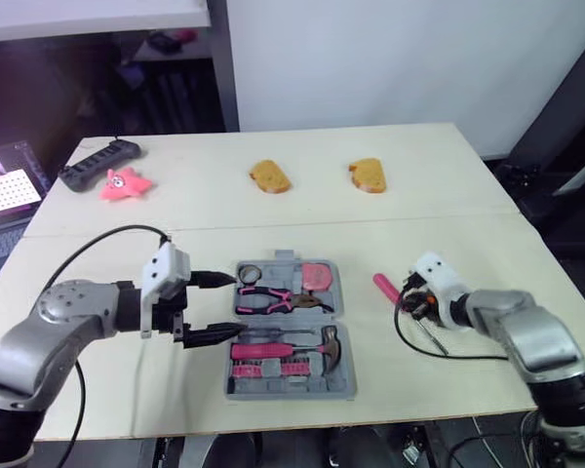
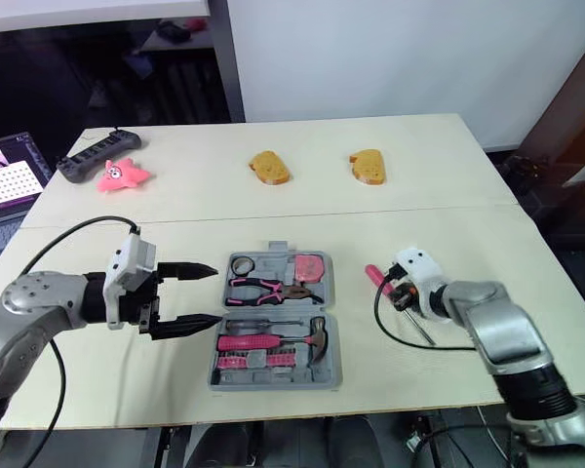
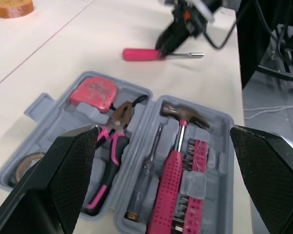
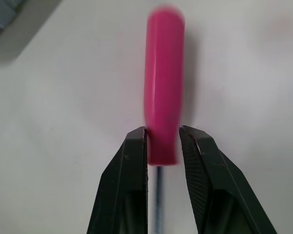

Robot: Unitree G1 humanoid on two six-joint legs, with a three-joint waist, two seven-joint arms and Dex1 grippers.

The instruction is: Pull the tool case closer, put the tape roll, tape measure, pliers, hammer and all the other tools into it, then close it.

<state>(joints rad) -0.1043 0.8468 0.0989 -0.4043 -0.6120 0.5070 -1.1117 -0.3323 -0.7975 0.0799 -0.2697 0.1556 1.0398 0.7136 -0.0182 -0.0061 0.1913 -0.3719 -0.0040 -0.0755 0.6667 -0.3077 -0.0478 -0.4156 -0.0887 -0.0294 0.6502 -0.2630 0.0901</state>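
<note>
The grey tool case (image 1: 288,388) lies open at the table's front middle. It holds a tape roll (image 1: 249,270), a pink tape measure (image 1: 318,277), pliers (image 1: 273,297), a pink-handled hammer (image 1: 292,348), a slim screwdriver (image 3: 145,168) and a row of bits (image 1: 273,368). My left gripper (image 1: 229,307) is open at the case's left edge, held above the table and pointing across toward the case. Right of the case a pink-handled screwdriver (image 1: 385,287) lies on the table. My right gripper (image 4: 162,139) is shut on the shaft end of its handle.
Two bread pieces (image 1: 270,176) (image 1: 368,175) sit at the far middle of the table. A pink star toy (image 1: 125,183) and a black device (image 1: 99,162) are at the far left. A laptop (image 1: 5,190) stands beyond the table's left edge.
</note>
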